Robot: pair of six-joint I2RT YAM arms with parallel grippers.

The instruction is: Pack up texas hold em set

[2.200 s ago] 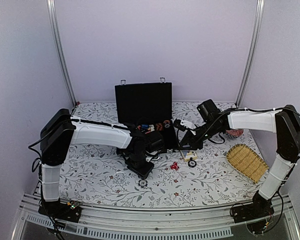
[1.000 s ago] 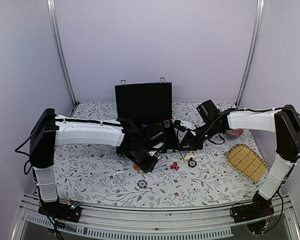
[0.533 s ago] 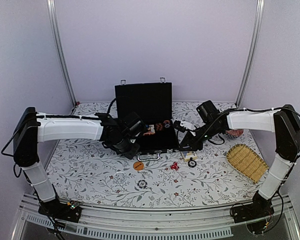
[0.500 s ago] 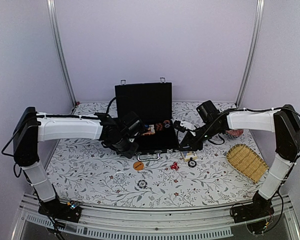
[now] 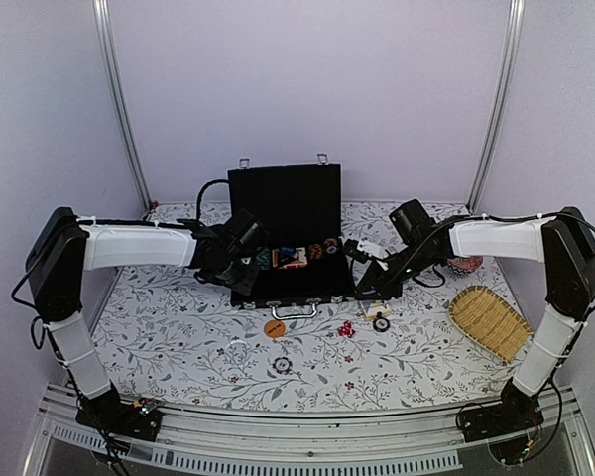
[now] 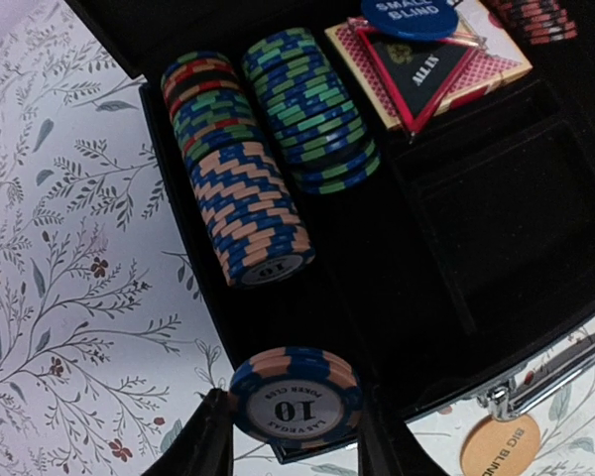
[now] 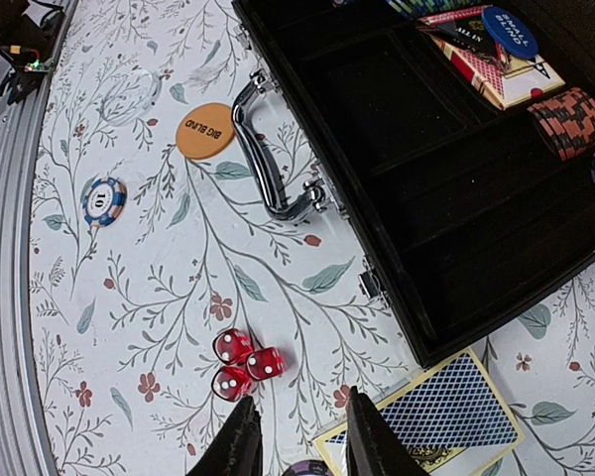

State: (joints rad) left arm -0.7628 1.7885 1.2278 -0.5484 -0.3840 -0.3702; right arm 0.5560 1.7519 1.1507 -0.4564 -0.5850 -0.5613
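The black case (image 5: 288, 203) lies open at the back with its lid upright. Rows of multicoloured poker chips (image 6: 248, 213), a card deck (image 6: 426, 64) and a blue disc (image 6: 412, 15) lie inside it. My left gripper (image 6: 294, 424) hangs over the case's near left corner, shut on a blue "10" chip (image 6: 294, 395). On the cloth in front lie an orange disc (image 7: 204, 130), another blue chip (image 7: 104, 200), three red dice (image 7: 244, 363) and a blue-backed card (image 7: 446, 412). My right gripper (image 7: 297, 441) hovers open over the cloth between the dice and the card, holding nothing.
A woven yellow basket (image 5: 489, 322) sits at the right, a red patterned dish (image 5: 465, 264) behind the right arm. A dark chip (image 5: 381, 324) lies by the card. The case's silver handle (image 7: 273, 178) juts toward the orange disc.
My left arm has swung from the cloth in front of the case back and left to the case's left end, carrying the chip. The orange disc is uncovered. The right arm has stayed still.
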